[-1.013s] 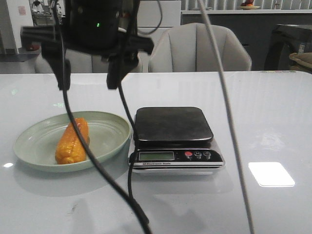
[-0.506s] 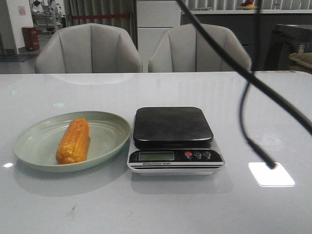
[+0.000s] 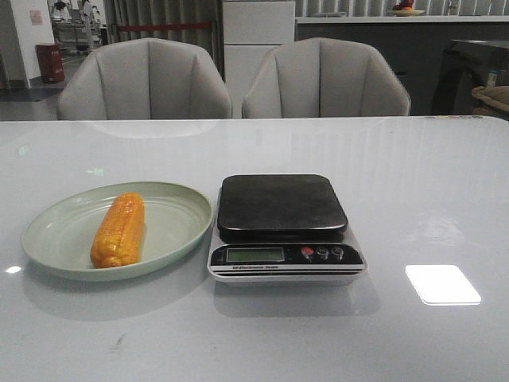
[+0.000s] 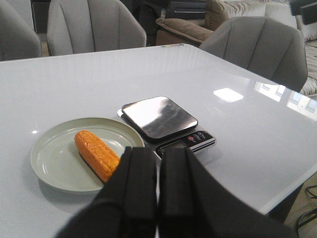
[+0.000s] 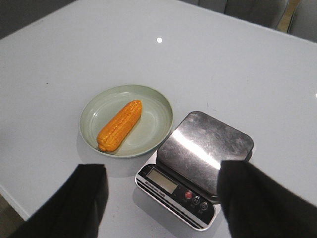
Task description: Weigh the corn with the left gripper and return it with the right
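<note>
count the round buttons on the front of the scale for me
3. All sit in a row on the scale's front panel, right of the display: a red one nearest the display, then two dark ones toward the right edge.

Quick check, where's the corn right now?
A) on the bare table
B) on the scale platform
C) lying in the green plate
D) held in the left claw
C: the corn lies in the green plate, left of the scale, whose platform is bare.
</note>
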Motion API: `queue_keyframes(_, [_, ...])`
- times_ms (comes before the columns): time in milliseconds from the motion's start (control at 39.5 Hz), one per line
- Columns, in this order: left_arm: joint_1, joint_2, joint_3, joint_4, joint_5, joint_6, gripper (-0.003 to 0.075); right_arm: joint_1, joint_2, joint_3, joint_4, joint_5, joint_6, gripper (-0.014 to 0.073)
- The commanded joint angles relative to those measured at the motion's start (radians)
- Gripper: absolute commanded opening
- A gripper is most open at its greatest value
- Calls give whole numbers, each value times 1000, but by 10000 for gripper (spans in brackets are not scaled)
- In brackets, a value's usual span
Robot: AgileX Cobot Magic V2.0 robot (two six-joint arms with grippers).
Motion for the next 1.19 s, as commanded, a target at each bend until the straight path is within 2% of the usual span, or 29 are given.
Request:
queue_keyframes(0, [2,0,-24,-6,-71,1,113,-4,-167,96,-15,-133,-11,566])
queue_keyframes(278, [2,0,-24,-6,-71,1,113,-4,-562,434,-94,-314,-11,566])
queue_keyframes(481, [2,0,-24,-6,-71,1,113,-4,-613,603,-100,-427,-11,566])
queue_keyframes(608, [2,0,-24,-6,-71,1,113,-4,-613,642,-100,-494,-11,566])
queue_keyframes(684, [2,0,-24,-6,-71,1,113,-4,-613,648,-100,-486,-11,560])
queue_keyframes(759, [2,0,-24,-6,-71,1,113,-4,-613,649,-100,-486,-11,498])
queue_keyframes(861, [2,0,-24,-6,-71,1,113,-4,-613,650,-96,-486,-5,273])
queue_keyframes(911, [2,0,-24,-6,-71,1,113,-4,-613,650,-88,-479,2,127])
queue_keyframes(1013, [2,0,-24,-6,-71,1,113,-4,-613,650,-88,-473,2,172])
queue_keyframes(1165, [2,0,-24,-6,-71,1,113,-4,-613,650,-88,-473,2,168])
